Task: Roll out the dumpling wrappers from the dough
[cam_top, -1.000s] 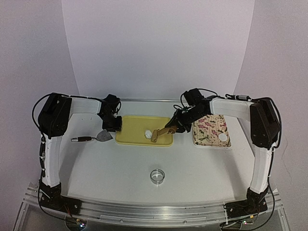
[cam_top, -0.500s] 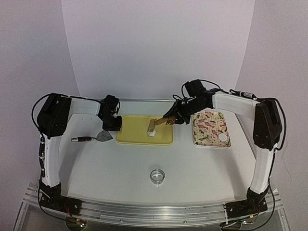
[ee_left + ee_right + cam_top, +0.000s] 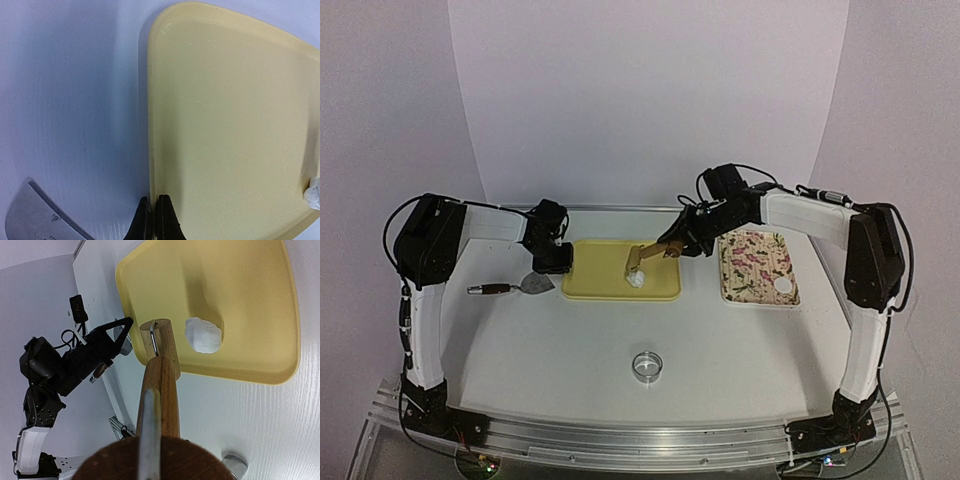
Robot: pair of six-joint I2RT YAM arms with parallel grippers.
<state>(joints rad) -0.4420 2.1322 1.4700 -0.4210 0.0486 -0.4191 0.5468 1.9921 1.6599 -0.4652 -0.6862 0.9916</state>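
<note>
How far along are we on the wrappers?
Done: one wrapper lies on the patterned tray. In hand: the right fingers hold the rolling pin, its end by the dough lump on the yellow tray; the left fingers pinch that tray's rim. Left: the lump is not yet rolled flat, and the cutter sits apart near the front.
</note>
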